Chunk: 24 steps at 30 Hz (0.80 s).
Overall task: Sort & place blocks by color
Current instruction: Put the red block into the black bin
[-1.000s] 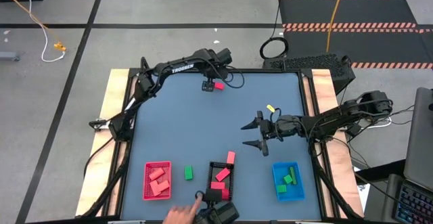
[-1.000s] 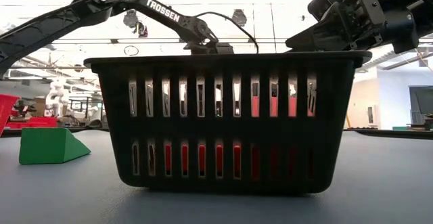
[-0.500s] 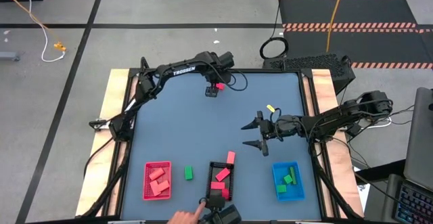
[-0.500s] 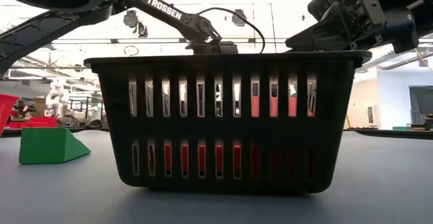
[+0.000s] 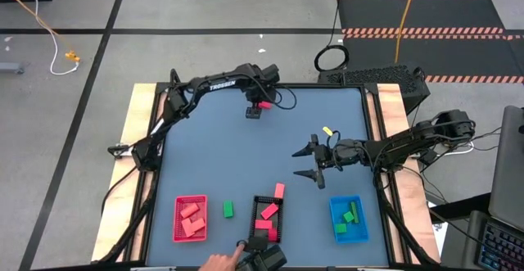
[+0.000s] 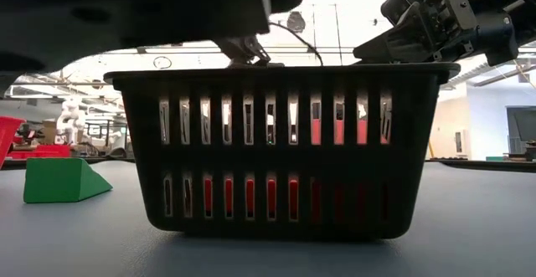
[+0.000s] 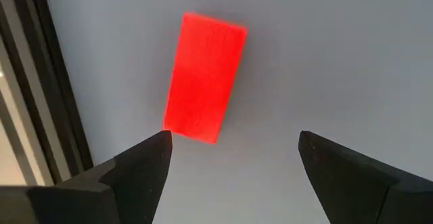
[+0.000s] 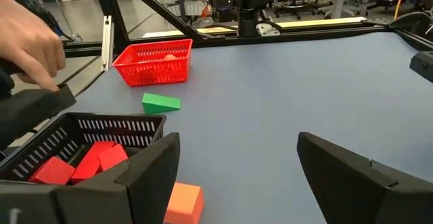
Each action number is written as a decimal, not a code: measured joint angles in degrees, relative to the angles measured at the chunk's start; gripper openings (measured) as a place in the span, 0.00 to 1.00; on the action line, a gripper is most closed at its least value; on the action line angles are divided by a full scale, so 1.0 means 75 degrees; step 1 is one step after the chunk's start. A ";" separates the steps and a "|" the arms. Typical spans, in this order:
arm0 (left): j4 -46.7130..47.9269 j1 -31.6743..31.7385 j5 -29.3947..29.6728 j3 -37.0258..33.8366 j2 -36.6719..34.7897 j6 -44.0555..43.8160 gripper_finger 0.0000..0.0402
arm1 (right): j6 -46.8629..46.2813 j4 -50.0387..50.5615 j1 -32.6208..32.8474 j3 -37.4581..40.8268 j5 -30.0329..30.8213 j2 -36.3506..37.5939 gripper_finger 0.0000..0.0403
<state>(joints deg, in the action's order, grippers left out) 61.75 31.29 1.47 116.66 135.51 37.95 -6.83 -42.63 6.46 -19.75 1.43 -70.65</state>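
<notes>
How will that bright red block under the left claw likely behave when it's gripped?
The red block looks like a flat-sided cuboid lying flat on the table, so it probably won't roll. Straight edges suggest it is stiff. The open left claw seems wide enough to straddle it.

You have one bright pink-red cuboid [image 7: 205, 78] lying flat on the mat near the far edge, a green wedge [image 5: 228, 210] loose between the red and black trays, a salmon block [image 5: 279, 191] just beside the black tray, and the rest already in trays.
</notes>
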 joint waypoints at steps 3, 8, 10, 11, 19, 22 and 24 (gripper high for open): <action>-0.0207 0.0075 -0.0159 -0.0071 0.0008 -0.0024 0.81 | 0.0000 0.0000 0.0000 0.0000 0.0000 -0.0003 0.72; -0.0713 0.0140 -0.0312 -0.0281 0.0008 -0.0043 0.81 | 0.0000 -0.0001 0.0001 0.0000 0.0000 -0.0003 0.72; -0.0818 0.0166 -0.0340 -0.0283 0.0008 -0.0047 0.81 | 0.0000 0.0000 0.0001 0.0000 0.0003 -0.0003 0.72; -0.0808 0.0178 -0.0359 -0.0283 0.0008 -0.0046 0.81 | 0.0000 0.0000 0.0002 0.0000 0.0003 -0.0003 0.72; -0.0859 0.0204 -0.0535 -0.0289 0.0008 0.0013 0.81 | 0.0003 -0.0002 0.0003 0.0000 0.0022 -0.0003 0.72; -0.1076 0.0207 -0.0538 -0.0289 0.0008 0.0040 0.81 | 0.0000 -0.0001 0.0003 0.0000 0.0029 -0.0003 0.72; -0.1124 0.0207 -0.0590 -0.0289 0.0008 0.0046 0.81 | 0.0000 -0.0001 0.0003 0.0000 0.0029 -0.0003 0.72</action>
<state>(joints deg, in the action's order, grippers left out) 53.32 32.84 -2.96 114.50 135.57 38.29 -6.83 -42.64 6.48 -19.75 1.65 -70.67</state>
